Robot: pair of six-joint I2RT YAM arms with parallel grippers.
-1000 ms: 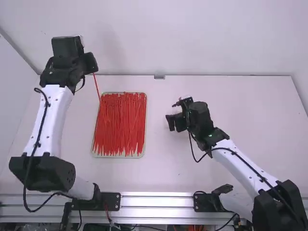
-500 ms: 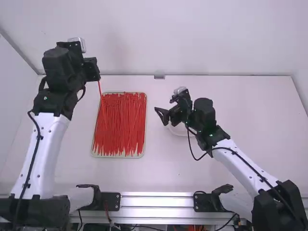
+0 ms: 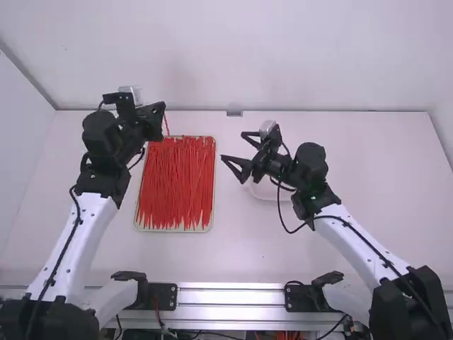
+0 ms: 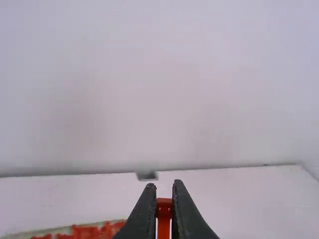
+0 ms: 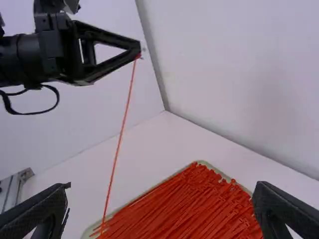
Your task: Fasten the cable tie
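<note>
My left gripper is raised above the far left corner of the tray and is shut on one end of a single red cable tie. In the left wrist view its fingers pinch the red tie. The right wrist view shows that tie hanging straight down from the left gripper to the pile. My right gripper is just right of the tray, pointed at the left arm, with its fingers spread wide open and nothing between them.
A flat tray heaped with dozens of loose red cable ties lies left of the table's middle. A small grey bracket sits at the table's far edge. White walls close in behind and to the left.
The left arm has swung right, carrying the tie toward the tray's far corner. The right gripper has risen, turned toward the left arm and kept its fingers spread.
</note>
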